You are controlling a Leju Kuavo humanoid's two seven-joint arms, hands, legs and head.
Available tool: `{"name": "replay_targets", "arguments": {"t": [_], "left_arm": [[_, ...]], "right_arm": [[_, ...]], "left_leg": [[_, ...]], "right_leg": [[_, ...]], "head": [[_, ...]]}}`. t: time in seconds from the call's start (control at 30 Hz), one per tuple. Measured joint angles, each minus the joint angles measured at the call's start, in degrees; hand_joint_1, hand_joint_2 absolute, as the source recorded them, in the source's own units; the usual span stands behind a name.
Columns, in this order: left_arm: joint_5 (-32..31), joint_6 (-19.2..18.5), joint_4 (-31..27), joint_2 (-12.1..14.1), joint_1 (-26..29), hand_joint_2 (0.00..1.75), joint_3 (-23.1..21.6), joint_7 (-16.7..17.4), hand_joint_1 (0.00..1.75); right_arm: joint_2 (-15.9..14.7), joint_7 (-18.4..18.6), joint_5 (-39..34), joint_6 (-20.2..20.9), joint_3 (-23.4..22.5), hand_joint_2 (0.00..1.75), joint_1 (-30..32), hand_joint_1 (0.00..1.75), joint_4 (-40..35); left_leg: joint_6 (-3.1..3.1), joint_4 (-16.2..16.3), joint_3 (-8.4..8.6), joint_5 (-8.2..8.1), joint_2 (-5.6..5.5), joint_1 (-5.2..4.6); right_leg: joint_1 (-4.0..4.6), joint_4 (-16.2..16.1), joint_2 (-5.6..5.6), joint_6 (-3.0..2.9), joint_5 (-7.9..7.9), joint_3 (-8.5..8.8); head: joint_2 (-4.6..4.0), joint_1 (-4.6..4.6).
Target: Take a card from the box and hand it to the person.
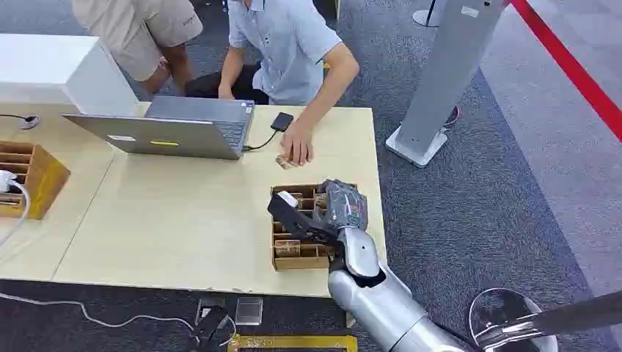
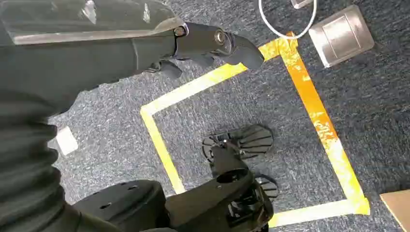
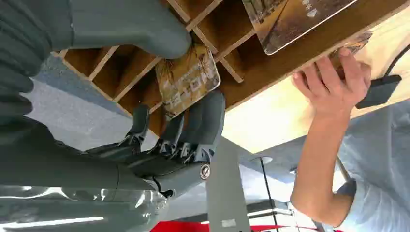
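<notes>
On the table's near right part stands a wooden box (image 1: 278, 254) with several compartments. My right hand (image 1: 334, 209) hovers over it. In the right wrist view, the thumb (image 3: 145, 29) and fingers (image 3: 205, 118) of my right hand (image 3: 169, 140) pinch a brown printed card (image 3: 187, 79) just over the box (image 3: 270, 67); another card (image 3: 290, 19) stands in a compartment beside it. The person in a light blue shirt (image 1: 290, 44) sits across the table, one hand (image 1: 297, 147) resting on the tabletop just beyond the box, over a small card. My left hand (image 2: 212, 43) hangs above the floor, holding nothing.
A laptop (image 1: 176, 128) with a cabled black device (image 1: 282, 121) sits at the table's far side. A second wooden box (image 1: 33, 176) is at the left edge. A second person (image 1: 139, 29) stands behind. A grey post (image 1: 433, 81) and a red barrier (image 1: 565, 59) are at right.
</notes>
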Motion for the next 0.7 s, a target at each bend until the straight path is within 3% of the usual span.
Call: {"name": "replay_targets", "arguments": {"t": [0.43,0.7], "left_arm": [[-0.3,0.0,0.0,0.0,0.0,1.75,0.0,0.0,0.00],[-0.7,0.0,0.0,0.0,0.0,1.75,0.0,0.0,0.00]], "right_arm": [[0.0,0.3,0.0,-0.1,0.0,1.75,0.0,0.86,0.2],[-0.2,0.5,0.0,-0.1,0.0,1.75,0.2,1.03,0.2]], "left_leg": [[0.00,0.0,0.00,0.00,0.00,0.00],[0.00,0.0,0.00,0.00,0.00,0.00]], "right_leg": [[0.00,0.0,0.00,0.00,0.00,-0.01],[0.00,0.0,0.00,0.00,0.00,-0.01]], "head": [[0.00,0.00],[0.00,0.00]]}}
